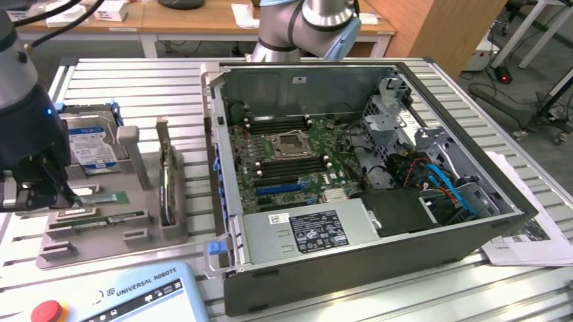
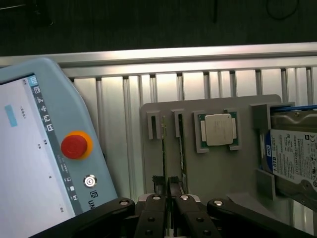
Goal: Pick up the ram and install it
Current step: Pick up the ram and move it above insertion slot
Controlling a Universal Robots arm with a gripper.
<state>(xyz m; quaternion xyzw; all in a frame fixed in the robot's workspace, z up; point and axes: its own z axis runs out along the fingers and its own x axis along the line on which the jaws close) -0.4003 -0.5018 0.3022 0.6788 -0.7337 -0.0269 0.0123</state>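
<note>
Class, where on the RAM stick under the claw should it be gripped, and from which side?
Its long upper edge, from straight above, clamping both flat faces. The RAM stick hangs above the grey holder, out of its narrow slot, held by the top; the claw is shut there.

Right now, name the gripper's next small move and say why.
Probably a short, straight lift. The gripper looks closed on the ram, which hangs above the gray holder, with a second stick close beside it; tilting could snag.
</note>
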